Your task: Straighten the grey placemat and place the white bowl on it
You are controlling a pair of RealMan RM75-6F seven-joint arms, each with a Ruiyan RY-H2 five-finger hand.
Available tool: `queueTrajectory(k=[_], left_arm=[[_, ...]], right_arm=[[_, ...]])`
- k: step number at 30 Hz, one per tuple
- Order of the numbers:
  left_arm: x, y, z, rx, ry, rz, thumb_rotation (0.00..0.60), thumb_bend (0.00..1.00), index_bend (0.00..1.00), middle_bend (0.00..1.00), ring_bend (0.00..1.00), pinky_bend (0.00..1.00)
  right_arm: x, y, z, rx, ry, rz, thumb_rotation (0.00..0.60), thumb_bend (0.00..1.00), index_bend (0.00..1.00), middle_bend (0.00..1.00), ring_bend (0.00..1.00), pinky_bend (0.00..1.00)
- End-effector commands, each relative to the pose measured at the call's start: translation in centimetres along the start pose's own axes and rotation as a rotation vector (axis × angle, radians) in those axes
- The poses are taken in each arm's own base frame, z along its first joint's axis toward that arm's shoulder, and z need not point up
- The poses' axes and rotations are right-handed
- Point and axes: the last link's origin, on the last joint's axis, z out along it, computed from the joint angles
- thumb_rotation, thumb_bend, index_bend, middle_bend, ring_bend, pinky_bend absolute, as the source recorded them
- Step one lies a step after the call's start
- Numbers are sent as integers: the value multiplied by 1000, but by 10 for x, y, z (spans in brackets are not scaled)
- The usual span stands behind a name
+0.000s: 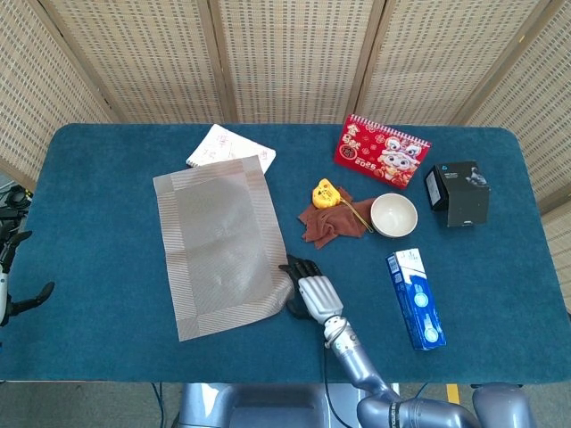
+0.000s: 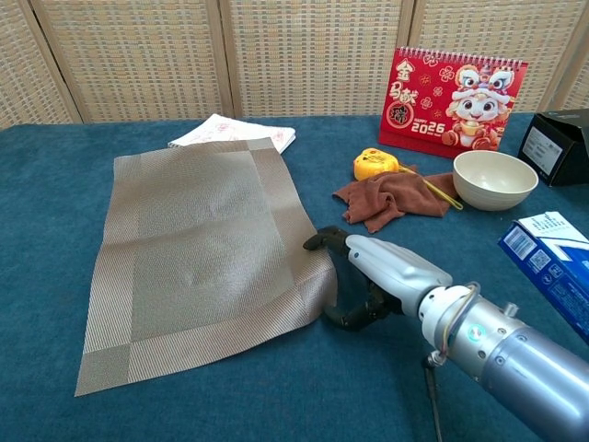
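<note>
Right hand [image 2: 363,276] presses against the grey placemat [image 2: 198,253] at its near right corner — edge lifted, curled. White bowl [image 2: 494,179] sits well right of the placemat, brown rag between.

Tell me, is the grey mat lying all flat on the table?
Not quite. The grey placemat is spread out, but its near right corner curls up where the right hand presses against it.
</note>
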Motion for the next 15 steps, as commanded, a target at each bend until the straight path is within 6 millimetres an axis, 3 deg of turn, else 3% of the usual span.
queueTrajectory(k=[1, 6, 11, 15], left_arm=[[0, 0, 0, 0, 1, -2, 600, 236, 154, 0, 0, 0], [0, 0, 0, 3, 6, -11, 600, 236, 164, 0, 0, 0], [0, 0, 1, 5, 7, -16, 600, 237, 171, 0, 0, 0], [0, -1, 1, 7, 5, -15, 600, 236, 176, 0, 0, 0]], right_arm=[[0, -3, 2, 12, 25, 36, 600, 617, 233, 0, 0, 0], [-2, -6, 2, 22, 28, 71, 600, 611, 316, 0, 0, 0], [-5, -10, 3, 29, 50, 112, 600, 578, 504, 15, 0, 0], [-5, -9, 3, 32, 79, 119, 600, 542, 624, 94, 0, 0]])
